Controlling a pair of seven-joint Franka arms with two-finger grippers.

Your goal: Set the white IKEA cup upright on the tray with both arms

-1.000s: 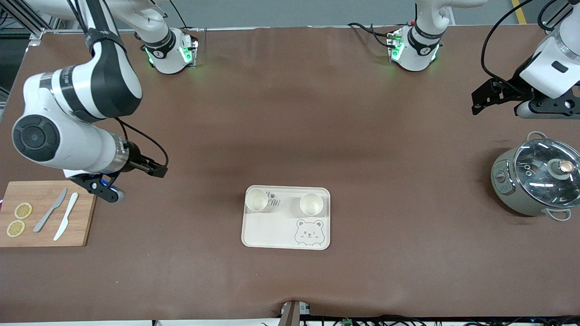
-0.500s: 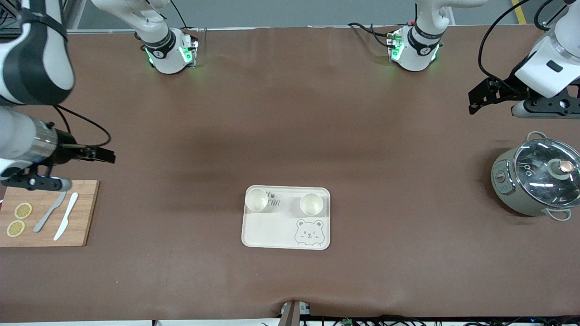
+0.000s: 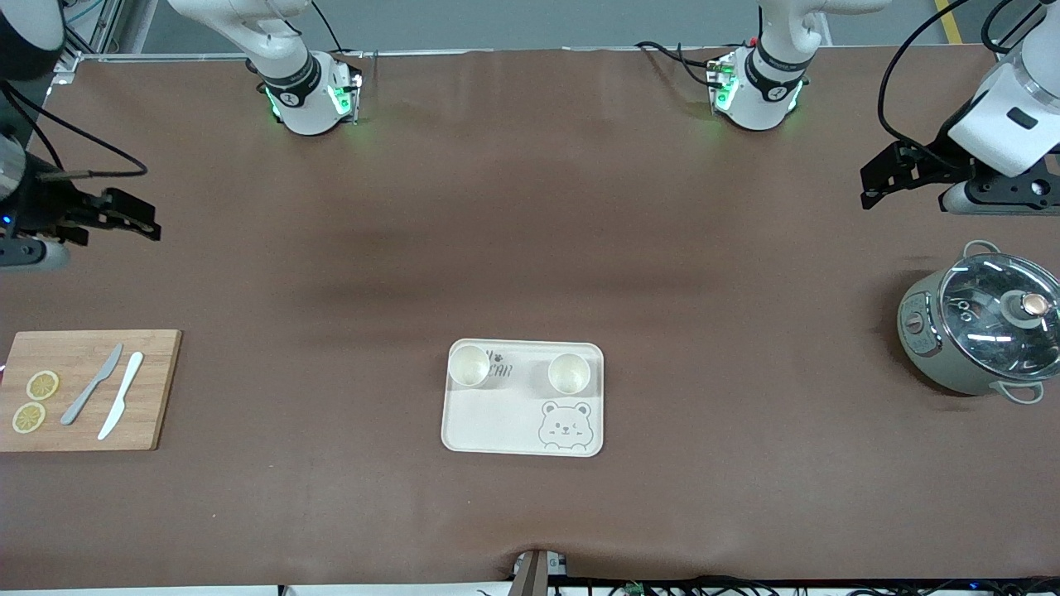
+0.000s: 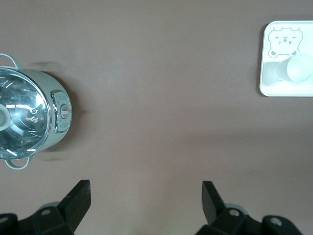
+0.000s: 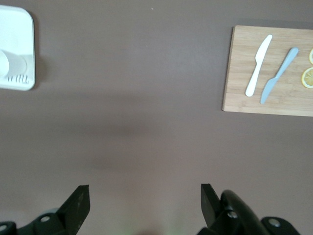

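Observation:
The cream tray with the bear drawing lies mid-table, near the front camera. Two white cups stand upright on it, side by side: one toward the right arm's end, the other toward the left arm's end. My right gripper is open and empty over bare table at the right arm's end. My left gripper is open and empty over bare table at the left arm's end. The left wrist view shows the tray and a cup far from the open left gripper. The right wrist view shows a tray corner far from the open right gripper.
A wooden cutting board with two knives and lemon slices lies at the right arm's end and shows in the right wrist view. A grey-green pot with a glass lid stands at the left arm's end and shows in the left wrist view.
The right arm has swung up and away from the cutting board toward the table's edge at its own end. The left gripper has barely shifted. The cups and tray have not moved.

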